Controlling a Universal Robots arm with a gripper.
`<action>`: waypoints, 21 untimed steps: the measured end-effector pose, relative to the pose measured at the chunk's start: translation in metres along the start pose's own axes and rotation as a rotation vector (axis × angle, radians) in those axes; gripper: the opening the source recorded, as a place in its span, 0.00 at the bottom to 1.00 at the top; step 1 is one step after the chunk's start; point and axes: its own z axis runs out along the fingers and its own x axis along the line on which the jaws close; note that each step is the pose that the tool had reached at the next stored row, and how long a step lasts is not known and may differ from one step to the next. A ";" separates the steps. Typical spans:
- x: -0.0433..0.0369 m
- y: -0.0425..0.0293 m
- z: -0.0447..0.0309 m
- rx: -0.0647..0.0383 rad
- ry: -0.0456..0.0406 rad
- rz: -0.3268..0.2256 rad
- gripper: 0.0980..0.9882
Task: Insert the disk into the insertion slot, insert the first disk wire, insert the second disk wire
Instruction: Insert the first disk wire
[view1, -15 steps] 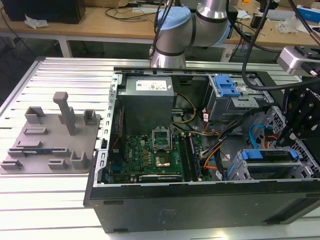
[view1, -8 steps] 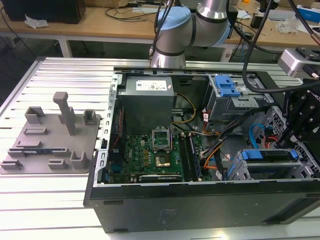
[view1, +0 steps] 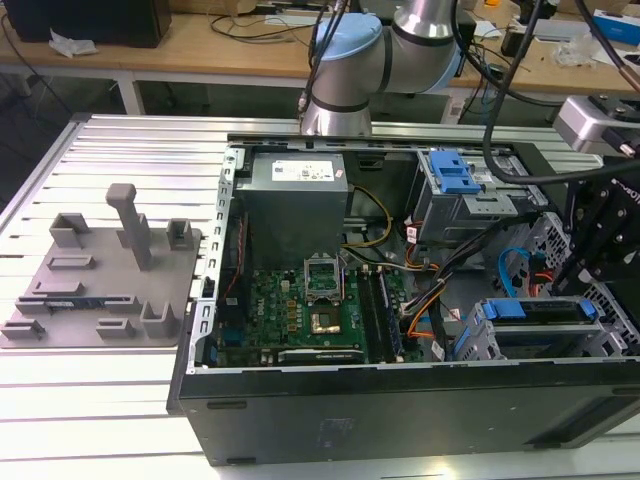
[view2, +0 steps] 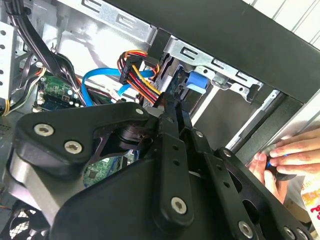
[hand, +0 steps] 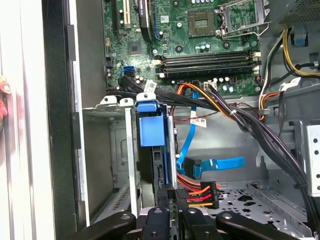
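Observation:
The disk (hand: 150, 131) stands on edge in its blue carrier inside the insertion slot (hand: 117, 150), the grey bay at the case's front corner (view1: 530, 335). In both wrist views my gripper (hand: 172, 202) (view2: 170, 100) sits at the disk's near end, fingers close together. A red, orange and yellow wire bundle (hand: 197, 192) (view2: 137, 70) runs from a black plug straight into the fingertips; its end is hidden between them. The first disk wire (hand: 220, 164) (view2: 100, 77), flat and blue, loops just beside the gripper.
The motherboard (view1: 310, 300) covers part of the case floor, with the grey power supply (view1: 295, 200) and a taller cage with a blue latch (view1: 455, 180) behind. Black cable bundles (hand: 260, 135) cross close by. A person's hand (view2: 295, 155) rests outside the case wall. A grey fixture plate (view1: 100, 275) lies outside the case, to the exterior view's left.

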 end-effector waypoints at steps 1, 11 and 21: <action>0.0005 0.0000 0.0001 0.001 0.0000 -0.003 0.08; 0.0040 0.0000 0.0005 0.007 0.0003 -0.021 0.08; 0.0044 -0.0002 0.0019 0.006 0.0001 -0.005 0.08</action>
